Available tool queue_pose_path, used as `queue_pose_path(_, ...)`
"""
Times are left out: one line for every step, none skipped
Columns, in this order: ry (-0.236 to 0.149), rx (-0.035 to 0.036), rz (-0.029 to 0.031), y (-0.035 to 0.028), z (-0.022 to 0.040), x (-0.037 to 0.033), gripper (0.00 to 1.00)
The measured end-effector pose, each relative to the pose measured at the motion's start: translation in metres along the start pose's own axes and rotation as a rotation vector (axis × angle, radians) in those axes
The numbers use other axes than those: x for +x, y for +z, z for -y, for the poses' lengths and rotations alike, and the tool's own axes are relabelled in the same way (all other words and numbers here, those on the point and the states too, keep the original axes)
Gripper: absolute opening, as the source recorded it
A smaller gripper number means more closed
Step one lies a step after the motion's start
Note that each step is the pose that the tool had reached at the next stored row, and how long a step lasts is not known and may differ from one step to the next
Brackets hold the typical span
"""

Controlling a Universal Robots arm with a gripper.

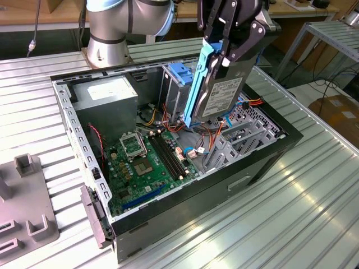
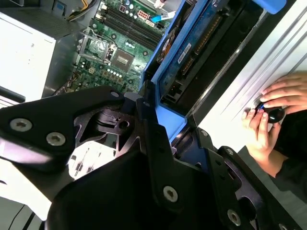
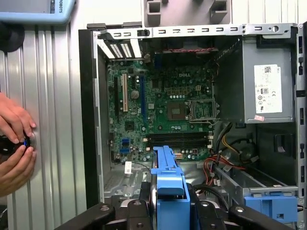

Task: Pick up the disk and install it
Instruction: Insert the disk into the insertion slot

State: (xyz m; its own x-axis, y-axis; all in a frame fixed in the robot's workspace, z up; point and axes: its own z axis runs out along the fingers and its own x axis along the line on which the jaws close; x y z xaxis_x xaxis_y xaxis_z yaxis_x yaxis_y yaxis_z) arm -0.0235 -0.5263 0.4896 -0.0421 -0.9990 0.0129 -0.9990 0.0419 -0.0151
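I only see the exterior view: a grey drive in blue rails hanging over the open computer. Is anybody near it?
Observer: In both wrist views a person's hands sit over the ribbed metal table beside the black computer case.
Operator: Holding anything?
Observer: A small dark round object, held between them.
Operator: Where are the drive's plugs?
Observer: In the second wrist view, the grey-metal disk with blue rails has dark connector sockets at the end held by the black gripper.

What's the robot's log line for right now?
jaws: shut on disk | disk: upright over open computer case | installed: not yet
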Motion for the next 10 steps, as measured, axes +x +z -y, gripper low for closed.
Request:
queue_pose_path(0.0, 0.0, -0.0001, 0.0005, 0.0005, 0.0028, 0.37)
queue_pose_path(0.0, 0.0, 0.0, 0.001, 0.0008, 0.0051, 0.37)
queue_pose_path(0.0, 0.0001, 0.0001, 0.0016, 0.0012, 0.0078, 0.37)
queue_pose_path(0.0, 0.0001, 0.0001, 0.002, 0.0016, 0.0099, 0.37)
queue_pose_path(0.0, 0.0, 0.0, 0.0027, 0.0023, 0.0128, 0.37)
queue_pose_path(0.0, -0.0001, -0.0002, 0.0038, 0.0048, 0.0151, 0.37)
queue_pose_path(0.0, 0.0001, -0.0005, 0.0044, 0.0094, 0.0157, 0.37)
queue_pose_path(0.0, 0.0, -0.0009, 0.0048, 0.0142, 0.0157, 0.37)
queue_pose_path(0.0, 0.0, -0.0007, 0.0054, 0.0178, 0.0158, 0.37)
queue_pose_path(0.0, 0.0001, -0.0006, 0.0058, 0.0214, 0.0157, 0.37)
